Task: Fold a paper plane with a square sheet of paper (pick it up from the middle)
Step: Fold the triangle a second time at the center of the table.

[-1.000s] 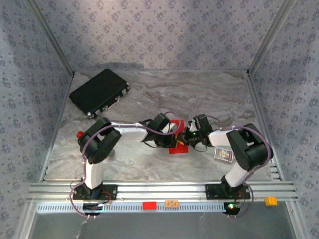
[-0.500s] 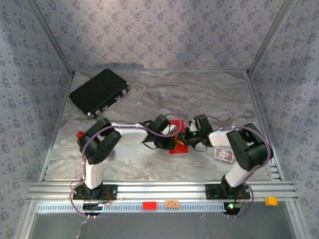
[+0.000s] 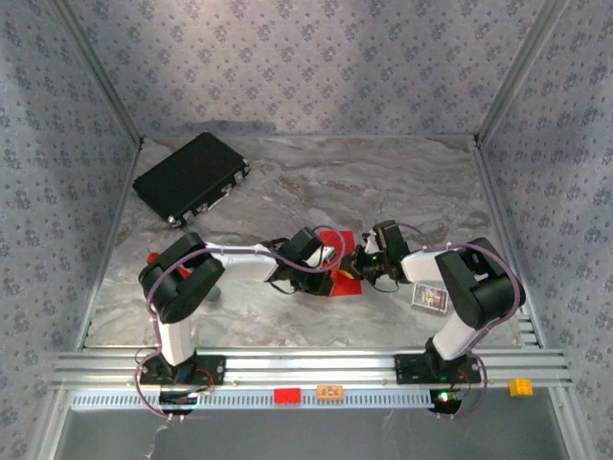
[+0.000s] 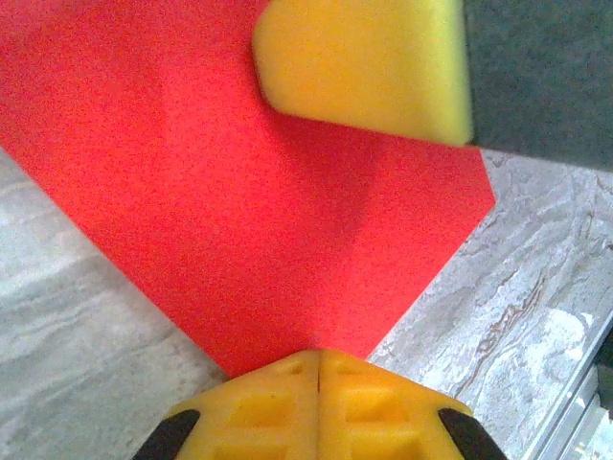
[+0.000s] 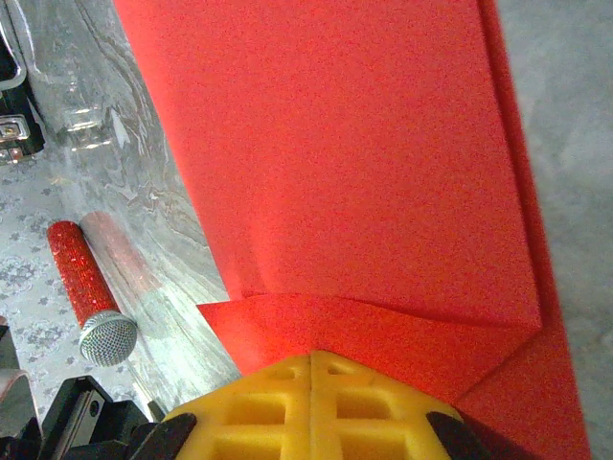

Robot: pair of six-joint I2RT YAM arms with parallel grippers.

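pressing down near a pointed corner of the square sheet of paper (image 4: 239, 211), the left claw (image 4: 318, 356) has its yellow fingers (image 4: 259, 412) pressed together on it. the right claw (image 5: 311, 356) is likewise closed on an edge of the red sheet, where a flap is creased over. from above, both claws meet low over the middle of the bench (image 3: 383, 182), the paper between them. a black case (image 3: 190, 177) lies far left; a red-and-grey microphone-shaped object (image 5: 88, 287) rests by the left arm.
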